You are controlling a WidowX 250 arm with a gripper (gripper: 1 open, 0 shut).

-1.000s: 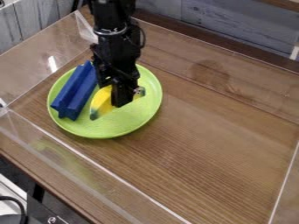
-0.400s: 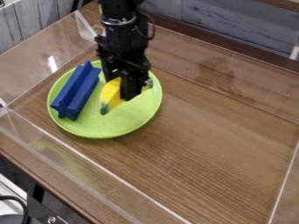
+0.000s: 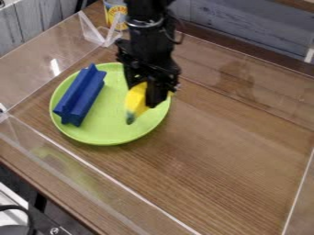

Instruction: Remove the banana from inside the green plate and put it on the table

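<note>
The small yellow banana (image 3: pixel 134 102) hangs tilted in the air over the right part of the lime-green plate (image 3: pixel 105 130), its dark lower tip pointing down. My black gripper (image 3: pixel 149 89) comes down from above and is shut on the banana's upper end. The plate rests on the brown wood-grain table (image 3: pixel 233 138) at the left of the view. A blue rectangular block (image 3: pixel 81 93) lies in the plate's left half, apart from the banana.
Low clear acrylic walls (image 3: pixel 50 158) edge the table on the front and left sides. A bare stretch of tabletop lies to the right of the plate. The arm's black column rises at the top centre.
The gripper has lifted the banana off the plate's floor and carried it up and to the right, toward the plate's right rim. The blue block has stayed put.
</note>
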